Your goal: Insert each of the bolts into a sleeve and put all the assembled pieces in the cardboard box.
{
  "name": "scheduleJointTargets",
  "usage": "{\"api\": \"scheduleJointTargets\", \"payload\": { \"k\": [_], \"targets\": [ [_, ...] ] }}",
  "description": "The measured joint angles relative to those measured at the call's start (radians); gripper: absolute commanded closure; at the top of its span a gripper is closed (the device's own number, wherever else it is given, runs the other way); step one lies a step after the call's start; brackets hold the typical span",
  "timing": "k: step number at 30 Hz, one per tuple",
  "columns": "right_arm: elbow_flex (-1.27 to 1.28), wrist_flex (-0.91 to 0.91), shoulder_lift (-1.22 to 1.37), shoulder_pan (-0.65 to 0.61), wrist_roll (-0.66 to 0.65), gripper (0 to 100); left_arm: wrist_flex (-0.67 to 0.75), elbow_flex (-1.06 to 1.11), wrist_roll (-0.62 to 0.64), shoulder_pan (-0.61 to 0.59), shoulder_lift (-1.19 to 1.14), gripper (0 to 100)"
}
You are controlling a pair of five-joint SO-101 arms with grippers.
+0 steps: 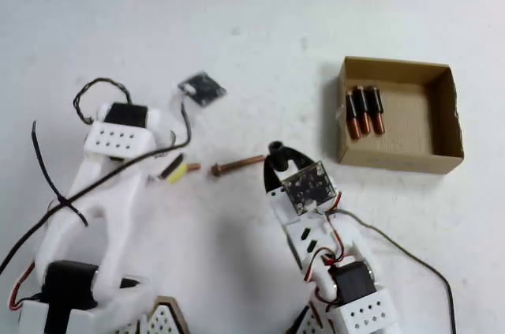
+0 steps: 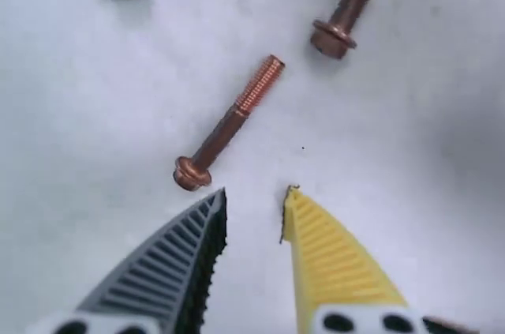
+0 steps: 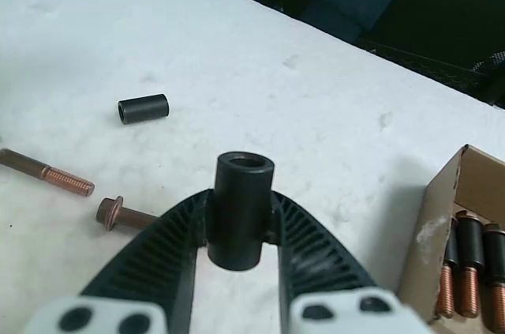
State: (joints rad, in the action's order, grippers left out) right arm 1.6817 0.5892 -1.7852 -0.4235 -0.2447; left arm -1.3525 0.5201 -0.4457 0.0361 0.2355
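Right jaws clamp a hollow black sleeve (image 3: 241, 208); left jaws apart near copper bolt (image 2: 229, 125).

Left pincer (image 2: 252, 192) with fingers spread apart; right pincer (image 3: 239, 219) clamped tight.

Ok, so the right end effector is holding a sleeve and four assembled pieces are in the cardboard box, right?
No. The high view shows three assembled pieces in the cardboard box, not four. The right end effector is holding a sleeve.

The left hand (image 2: 255, 192) sits spread wide, just beside a copper bolt (image 2: 230, 122).
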Motion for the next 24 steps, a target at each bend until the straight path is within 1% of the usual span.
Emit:
{"api": "scheduleJointTargets", "payload": {
  "k": [3,5,9,11,14,17,21,24],
  "targets": [
    [0.000,0.000,0.000,0.000,0.000,98.1,-0.012,0.000,0.193,0.000,0.000,85],
    [0.000,0.000,0.000,0.000,0.000,98.1,-0.012,0.000,0.253,0.003,0.000,85],
    [0.000,0.000,0.000,0.000,0.000,98.1,-0.012,0.000,0.331,0.006,0.000,85],
    [0.000,0.000,0.000,0.000,0.000,98.1,-0.012,0.000,0.413,0.005,0.000,85],
    [0.000,0.000,0.000,0.000,0.000,98.1,-0.011,0.000,0.600,0.006,0.000,85],
    [0.000,0.000,0.000,0.000,0.000,98.1,0.020,0.000,0.795,-0.009,0.000,85],
    [0.000,0.000,0.000,0.000,0.000,98.1,0.057,0.003,0.984,-0.006,0.000,85],
    [0.000,0.000,0.000,0.000,0.000,98.1,0.141,0.060,1.115,-0.018,0.002,85]
  ]
}}
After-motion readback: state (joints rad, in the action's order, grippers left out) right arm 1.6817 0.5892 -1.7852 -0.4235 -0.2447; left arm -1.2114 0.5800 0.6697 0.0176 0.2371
